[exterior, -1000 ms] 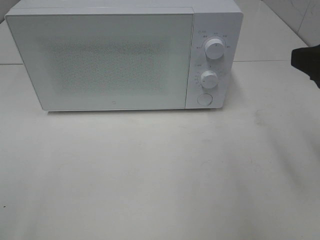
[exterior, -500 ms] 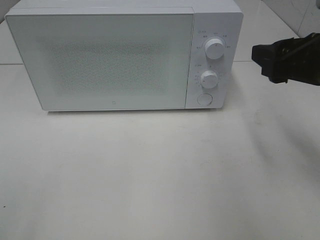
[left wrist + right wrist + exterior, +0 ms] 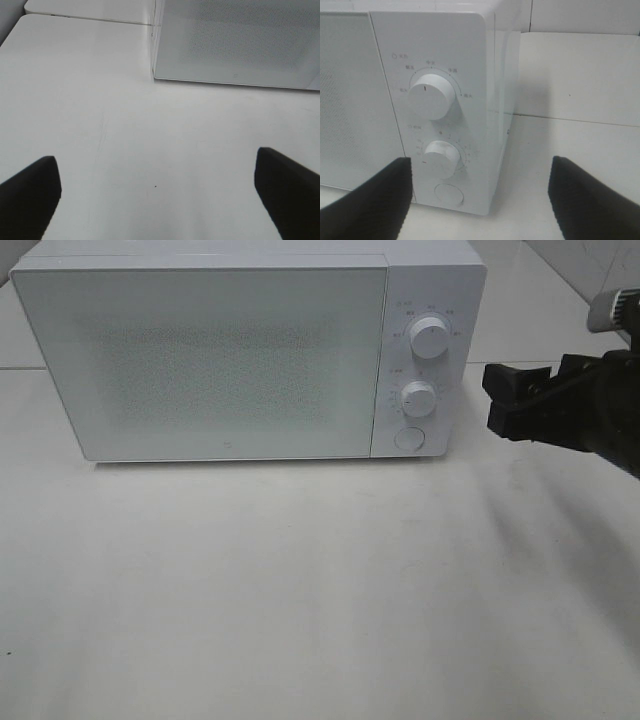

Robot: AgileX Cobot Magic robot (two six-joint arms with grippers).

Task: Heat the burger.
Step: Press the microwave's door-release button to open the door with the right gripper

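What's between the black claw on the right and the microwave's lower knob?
Nothing. In the high view, only bare white table shows between the right gripper and the lower knob on the microwave.

Burger's out of sight. The microwave (image 3: 240, 280) stands upright at the back of the table (image 3: 300, 590), white and boxy. Its door (image 3: 200, 365) is shut flush, and the speckled grey window is too cloudy to see through. Right of the door are an upper knob (image 3: 430, 337), a lower knob (image 3: 418, 398) and a round button (image 3: 408, 438) beneath them.
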